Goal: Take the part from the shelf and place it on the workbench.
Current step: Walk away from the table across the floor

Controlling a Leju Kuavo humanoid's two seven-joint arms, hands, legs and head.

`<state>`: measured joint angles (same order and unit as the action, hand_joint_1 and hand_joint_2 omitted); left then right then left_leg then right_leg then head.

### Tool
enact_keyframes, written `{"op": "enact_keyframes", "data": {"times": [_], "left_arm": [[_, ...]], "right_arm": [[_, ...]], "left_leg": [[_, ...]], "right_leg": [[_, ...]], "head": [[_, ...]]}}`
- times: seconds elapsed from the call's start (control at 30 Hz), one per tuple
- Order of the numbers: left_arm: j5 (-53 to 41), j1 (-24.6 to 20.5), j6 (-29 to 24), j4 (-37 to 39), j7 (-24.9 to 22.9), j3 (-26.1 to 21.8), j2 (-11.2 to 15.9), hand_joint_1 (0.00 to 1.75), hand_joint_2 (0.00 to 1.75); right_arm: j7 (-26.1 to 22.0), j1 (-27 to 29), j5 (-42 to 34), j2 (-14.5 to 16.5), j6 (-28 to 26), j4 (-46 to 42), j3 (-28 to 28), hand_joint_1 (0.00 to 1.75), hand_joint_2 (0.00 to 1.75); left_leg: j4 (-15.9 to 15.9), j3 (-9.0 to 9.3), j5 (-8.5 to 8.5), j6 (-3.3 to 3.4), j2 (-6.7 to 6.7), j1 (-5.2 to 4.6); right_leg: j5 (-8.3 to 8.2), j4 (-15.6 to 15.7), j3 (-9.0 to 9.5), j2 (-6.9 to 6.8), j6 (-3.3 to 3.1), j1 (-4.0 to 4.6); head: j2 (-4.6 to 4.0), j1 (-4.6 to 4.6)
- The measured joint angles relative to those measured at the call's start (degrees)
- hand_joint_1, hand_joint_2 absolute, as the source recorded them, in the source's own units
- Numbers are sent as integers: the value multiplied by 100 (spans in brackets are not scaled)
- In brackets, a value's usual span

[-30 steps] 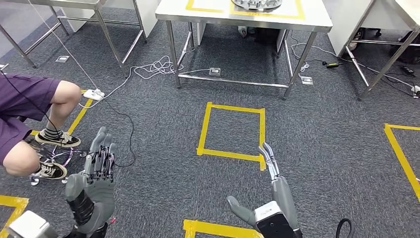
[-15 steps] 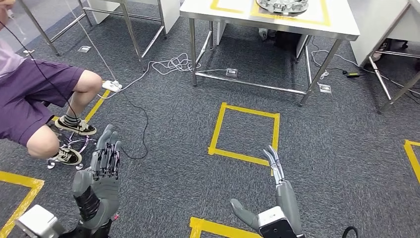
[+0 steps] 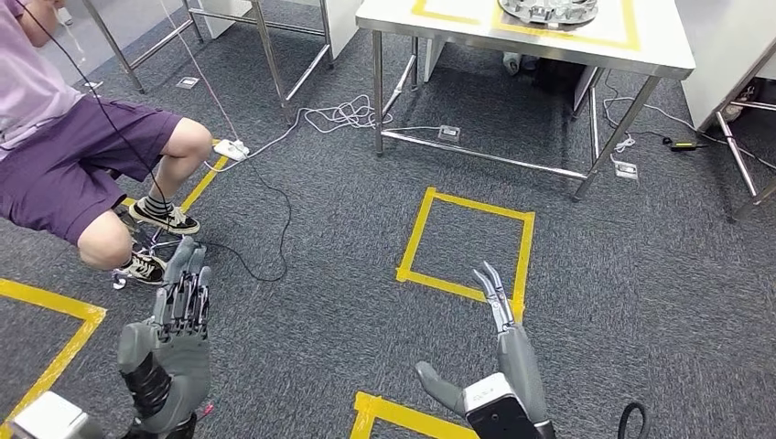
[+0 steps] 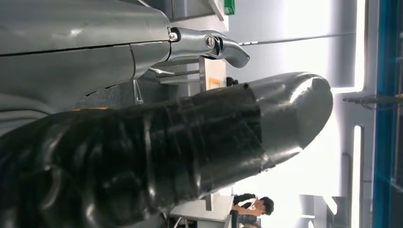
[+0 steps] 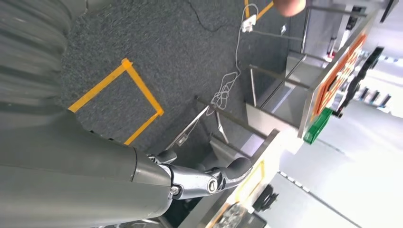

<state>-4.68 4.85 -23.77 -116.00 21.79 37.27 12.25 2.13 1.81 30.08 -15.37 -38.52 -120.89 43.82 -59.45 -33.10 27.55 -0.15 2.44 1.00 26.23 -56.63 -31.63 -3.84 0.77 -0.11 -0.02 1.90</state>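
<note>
A round grey metal part (image 3: 547, 10) lies inside a yellow tape outline on the white workbench (image 3: 458, 27) at the top of the head view. My left hand (image 3: 174, 325) hangs low on the left with fingers straight and close together, holding nothing. My right hand (image 3: 499, 361) hangs low at centre right, fingers stretched out and thumb spread, also holding nothing. Both hands are over the grey carpet, well short of the workbench. In the left wrist view the thumb (image 4: 199, 142) is close up; the right wrist view has one finger (image 5: 204, 178) above the carpet.
A person (image 3: 82, 146) in purple shorts sits at the left, feet near my left hand. White cables and a power strip (image 3: 233, 148) trail across the carpet. A yellow tape square (image 3: 467, 242) marks the floor before the workbench. More metal tables stand at the far left and right.
The whole picture has shifted rightward, so the camera has turned left. The workbench and tape square sit further right, and more of the person shows. Both hands stay as they were.
</note>
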Motion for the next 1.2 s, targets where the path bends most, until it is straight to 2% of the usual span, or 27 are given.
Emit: {"op": "enact_keyframes", "data": {"times": [0.03,0.07,0.13,0.17,0.23,0.3,0.33,0.37,0.4,0.43,0.5,0.57,0.63,0.67,0.73,0.77,0.8,0.83,0.87,0.9,0.93,1.0,1.03,1.07,1.1,1.17,1.2], "left_arm": [[-1,-4,1,-1,2,-2,-1,0,0],[-1,-2,1,-2,2,-5,0,0,0],[-1,17,2,-2,3,-16,4,0,0],[-1,20,4,-1,4,-21,5,0,0],[-1,15,10,0,7,-25,5,0,0],[-1,14,19,3,7,-26,5,0,0],[-1,16,23,4,7,-26,5,0,0],[-1,17,25,6,7,-27,6,0,0],[-1,17,25,8,7,-27,6,0,0],[-1,17,25,8,7,-27,6,0,0],[-1,13,25,9,7,-27,5,0,0],[-2,14,22,10,7,-27,4,0,0],[-2,26,18,9,7,-27,5,0,0],[-2,33,15,6,8,-28,7,0,0],[-3,28,9,1,12,-31,13,0,0],[-4,25,8,2,13,-31,15,0,0],[-4,22,8,4,11,-30,17,0,0],[-4,25,8,8,9,-30,18,0,0],[-4,29,8,14,7,-30,19,0,0],[-4,31,8,21,5,-31,21,0,0],[-4,32,8,26,4,-31,21,0,0],[-4,24,9,31,5,-31,21,0,0],[-4,17,11,31,7,-31,21,0,0],[-5,11,14,30,9,-31,20,0,0],[-5,8,17,30,11,-32,20,0,0],[-6,17,22,31,15,-32,21,0,0],[-6,17,24,31,16,-32,21,0,0]], "right_arm": [[-1,-1,1,2,-1,0,0,0,175],[-2,-2,1,2,-1,1,1,0,175],[-7,-9,7,3,-1,2,4,0,175],[-12,-10,16,3,-1,3,5,0,175],[-25,-9,36,3,-2,4,8,0,175],[-33,1,50,3,-3,7,10,0,175],[-35,5,54,2,-3,8,11,0,175],[-37,7,57,1,-3,8,11,0,175],[-39,7,59,1,-3,9,11,0,175],[-42,6,62,1,-3,9,12,0,175],[-46,4,69,1,-3,9,13,0,175],[-49,0,83,1,-3,9,14,0,175],[-40,-6,104,0,-1,8,14,0,175],[-30,-9,117,1,3,8,15,0,175],[-4,-11,147,2,8,7,22,0,175],[11,-7,157,2,10,8,27,0,175],[24,-2,165,2,10,8,32,0,175],[39,3,169,1,10,9,36,0,175],[50,6,172,1,10,9,41,0,175],[58,5,175,0,10,9,49,0,175],[66,4,179,-1,10,9,58,0,175],[74,2,193,-2,10,9,74,0,175],[80,0,204,-2,10,8,79,0,175],[86,-2,216,-2,11,8,81,0,175],[91,-3,226,-2,11,7,83,0,175],[99,-11,239,-2,13,7,84,0,175],[102,-13,241,-3,14,7,85,0,175]], "left_leg": [[164,86,-9,33,49,-16],[200,83,9,70,31,-33],[228,82,-32,144,-78,-27],[248,99,-55,179,-126,-14],[274,129,-109,234,-220,15],[263,88,-136,258,-334,8],[253,70,-139,259,-398,2],[240,59,-141,258,-465,-4],[227,54,-142,256,-534,-7],[218,55,-143,252,-602,-9],[207,38,-156,219,-725,-9],[205,-21,-191,146,-824,11],[232,-71,-238,56,-917,39],[218,-103,-231,27,-883,40],[-86,-282,-50,-17,-625,31],[-418,-449,121,-30,-457,30],[-812,-635,297,-50,-348,32],[-1163,-801,425,-67,-301,35],[-1360,-889,468,-78,-282,36],[-1342,-864,411,-81,-269,36],[-1100,-715,275,-74,-244,35],[-302,-229,13,-37,-31,11],[1,-46,-41,-5,65,-6],[167,49,-41,32,134,-24],[213,56,-14,72,126,-43],[231,50,-47,156,0,-41],[246,63,-75,194,-60,-31]], "right_leg": [[8,-17,-1,-33,34,11],[12,-19,-1,-73,70,17],[27,-29,-3,-125,141,1],[92,-98,-38,-68,180,-11],[392,-570,-250,158,248,-39],[739,-1318,-566,299,277,-53],[800,-1563,-672,314,278,-55],[755,-1617,-693,322,269,-55],[609,-1452,-614,340,251,-54],[395,-1092,-450,397,222,-53],[126,-369,-119,633,147,-60],[106,-76,36,762,91,-49],[82,-11,74,673,41,-36],[53,38,88,616,13,-42],[3,128,124,483,-48,-58],[-4,142,128,418,-66,-50],[-5,142,122,355,-80,-43],[-4,140,114,286,-84,-36],[-2,137,108,222,-85,-31],[-1,132,105,157,-83,-27],[4,122,104,95,-76,-25],[34,71,102,-9,-32,-6],[58,42,96,-48,2,9],[79,21,98,-86,39,22],[92,14,103,-130,75,29],[108,10,109,-203,145,10],[170,-58,76,-141,185,-4]], "head": [[0,2],[0,-4],[0,-15],[1,-21],[0,-72],[0,-152],[1,-180],[2,-203],[2,-224],[2,-242],[1,-257],[0,-274],[0,-293],[1,-289],[1,-233],[1,-196],[1,-161],[0,-138],[0,-120],[0,-99],[0,-76],[1,-24],[1,-9],[1,-9],[2,-18],[0,-36],[0,-38]]}}
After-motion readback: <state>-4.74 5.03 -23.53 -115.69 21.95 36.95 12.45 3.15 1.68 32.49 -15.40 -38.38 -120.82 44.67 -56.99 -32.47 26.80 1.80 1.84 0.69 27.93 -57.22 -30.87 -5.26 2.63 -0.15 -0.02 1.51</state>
